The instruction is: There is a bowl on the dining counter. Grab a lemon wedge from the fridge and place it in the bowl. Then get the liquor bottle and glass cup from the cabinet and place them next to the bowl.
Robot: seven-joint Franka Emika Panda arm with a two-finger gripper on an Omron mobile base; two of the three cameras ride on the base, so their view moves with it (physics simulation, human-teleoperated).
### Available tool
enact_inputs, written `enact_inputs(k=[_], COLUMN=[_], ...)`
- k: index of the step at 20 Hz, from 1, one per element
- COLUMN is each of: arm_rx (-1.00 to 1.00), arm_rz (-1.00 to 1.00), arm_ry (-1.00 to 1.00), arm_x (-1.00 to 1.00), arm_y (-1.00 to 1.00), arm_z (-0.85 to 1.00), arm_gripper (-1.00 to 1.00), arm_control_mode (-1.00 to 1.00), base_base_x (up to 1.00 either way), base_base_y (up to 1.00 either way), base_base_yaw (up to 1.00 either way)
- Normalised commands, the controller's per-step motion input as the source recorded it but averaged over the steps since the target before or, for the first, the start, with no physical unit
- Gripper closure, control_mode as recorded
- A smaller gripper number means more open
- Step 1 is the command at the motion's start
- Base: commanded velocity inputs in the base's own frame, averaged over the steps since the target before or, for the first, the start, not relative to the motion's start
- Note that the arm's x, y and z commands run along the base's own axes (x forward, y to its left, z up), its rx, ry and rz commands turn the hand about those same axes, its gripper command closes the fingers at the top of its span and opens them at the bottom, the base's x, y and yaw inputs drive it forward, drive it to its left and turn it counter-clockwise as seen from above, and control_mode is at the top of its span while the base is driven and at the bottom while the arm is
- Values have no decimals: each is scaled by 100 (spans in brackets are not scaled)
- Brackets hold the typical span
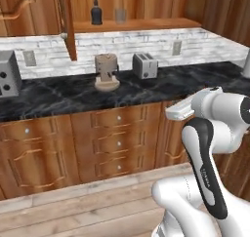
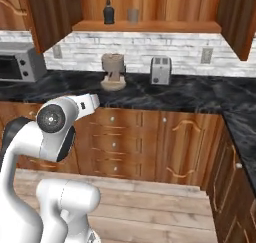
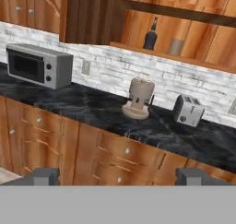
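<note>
In the left base view, the dark glass liquor bottle (image 1: 96,10) stands upright on the lower wooden shelf (image 1: 146,24) of the open upper cabinet, with the clear glass cup (image 1: 120,15) just beside it on its right, apart from it. Below, on the black marble worktop (image 1: 58,97), a beige coffee grinder (image 1: 106,72) sits near a silver toaster (image 1: 145,65), and a grey microwave (image 1: 8,74) stands at the left edge.

In the right base view, the bottle (image 2: 108,11) and cup (image 2: 133,15) share the same shelf, above the grinder (image 2: 113,71) and toaster (image 2: 161,70); the microwave (image 2: 20,62) is far left.

In the hand view, the hand (image 3: 118,176) is spread wide with nothing between its fingertips (image 3: 45,175), well apart from the bottle (image 3: 150,35) and cup (image 3: 176,46) on the shelf
</note>
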Motion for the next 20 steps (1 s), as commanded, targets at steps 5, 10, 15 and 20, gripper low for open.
enact_inputs(k=[5,10,15,20], arm_rx=[0,0,0,0], arm_rz=[0,0,0,0], arm_ry=[0,0,0,0], arm_x=[0,0,0,0], arm_y=[0,0,0,0], arm_z=[0,0,0,0], arm_gripper=[-100,-100,-100,-100], arm_control_mode=[100,100,100,100], base_base_x=[100,100,99,100], base_base_y=[-19,-21,-41,-27], base_base_yaw=[-4,-3,-1,0])
